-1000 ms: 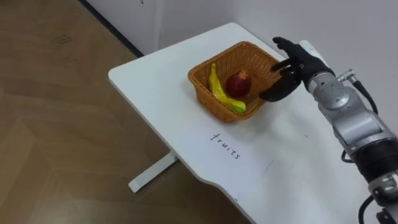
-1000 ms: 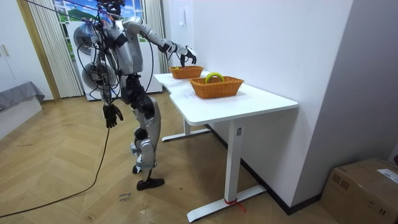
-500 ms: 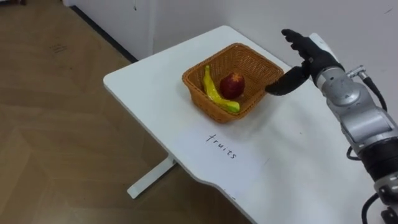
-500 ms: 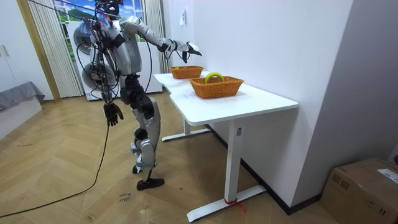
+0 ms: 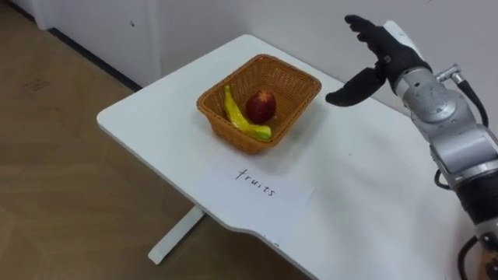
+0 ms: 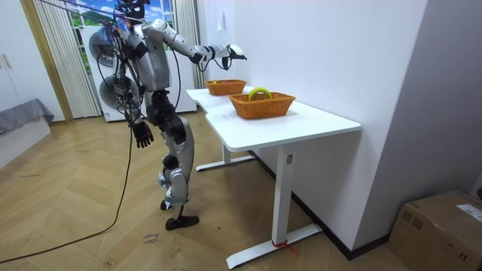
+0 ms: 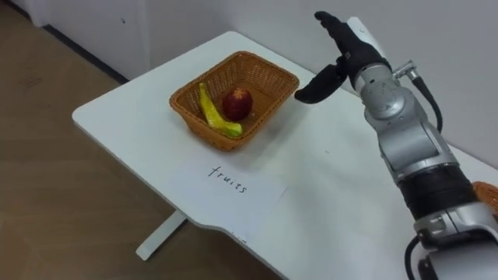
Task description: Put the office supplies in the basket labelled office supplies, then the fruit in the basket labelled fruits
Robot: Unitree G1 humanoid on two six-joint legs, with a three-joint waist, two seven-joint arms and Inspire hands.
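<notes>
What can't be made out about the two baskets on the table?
1. Room view: the near basket hides its load behind its own wall. A yellow-green curve pokes above the rim, too small to name.
2. Room view: the far basket is too small to show its contents. The eye views show a banana and an apple there.
3. Right eye view: the right edge cuts off an orange-brown sliver, probably the near basket.

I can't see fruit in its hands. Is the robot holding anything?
Nothing. The right hand is open in the air beside the basket; the left hand hangs open at its side.
</notes>
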